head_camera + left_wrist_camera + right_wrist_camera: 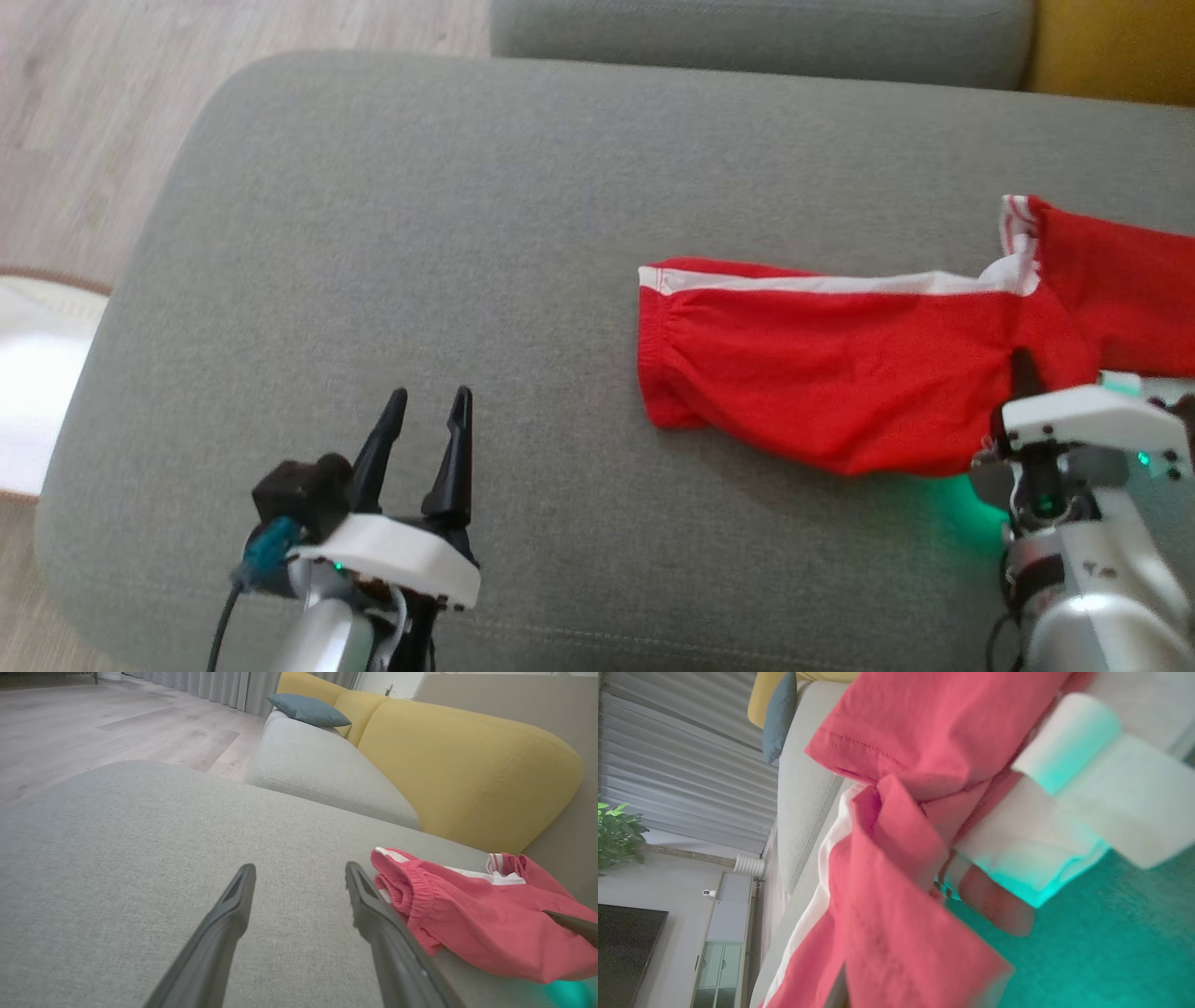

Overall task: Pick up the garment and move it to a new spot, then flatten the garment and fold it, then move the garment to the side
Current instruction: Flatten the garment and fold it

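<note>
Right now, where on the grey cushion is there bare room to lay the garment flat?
Bare: the grey cushion left of the garment, beyond the left gripper. Crowded: the right side, where the right gripper pinches the garment.

A broad grey woven-fabric sofa cushion [373, 233] fills the foreground. Beyond it sits a second grey seat cushion [317, 765] carrying a slate-blue pillow [308, 709]. Padded mustard-yellow backrests [467, 765] line its far side. Pale wood-plank floor [117, 718] lies to its left, with grey pleated curtains [219, 688] further off.
</note>
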Motion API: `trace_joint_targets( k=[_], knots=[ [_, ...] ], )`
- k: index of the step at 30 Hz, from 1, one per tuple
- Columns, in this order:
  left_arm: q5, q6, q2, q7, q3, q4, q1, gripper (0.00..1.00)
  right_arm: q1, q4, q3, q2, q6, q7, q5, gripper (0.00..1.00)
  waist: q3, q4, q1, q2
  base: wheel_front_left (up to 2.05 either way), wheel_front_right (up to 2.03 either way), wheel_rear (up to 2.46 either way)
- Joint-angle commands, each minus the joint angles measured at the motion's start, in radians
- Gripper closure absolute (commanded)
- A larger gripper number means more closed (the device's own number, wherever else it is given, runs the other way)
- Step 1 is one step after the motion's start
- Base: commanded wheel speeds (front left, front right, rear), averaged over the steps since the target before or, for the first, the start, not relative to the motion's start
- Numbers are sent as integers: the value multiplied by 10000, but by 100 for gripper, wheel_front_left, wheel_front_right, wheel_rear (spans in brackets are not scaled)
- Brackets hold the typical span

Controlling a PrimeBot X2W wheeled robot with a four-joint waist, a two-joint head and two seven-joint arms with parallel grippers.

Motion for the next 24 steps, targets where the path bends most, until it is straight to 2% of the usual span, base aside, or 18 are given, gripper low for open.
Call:
trace_joint_targets(
  k=[1,10,20,23,24],
  knots=[
    [115,-55,64,-120,419,-271,-156,0,-31,-483,524,96,-7,-270,361,100,-191,-175,0,-1,0,0,0],
    [212,-152,64,-120,318,-230,27,0,411,-1392,1651,96,-7,-1023,1026,100,-248,-89,0,-1,0,0,0],
    [263,-162,64,-120,239,-134,21,0,705,-2442,2519,96,-7,-1763,657,100,-320,254,0,-1,0,0,0],
    [270,-174,64,-120,227,-107,53,0,810,-2991,3172,97,-7,-1764,709,100,-347,329,0,-1,0,0,0],
    [266,-177,64,-120,215,-88,64,0,944,-3402,3730,97,-7,-1759,725,100,-374,370,0,-1,0,0,0]
  ],
)
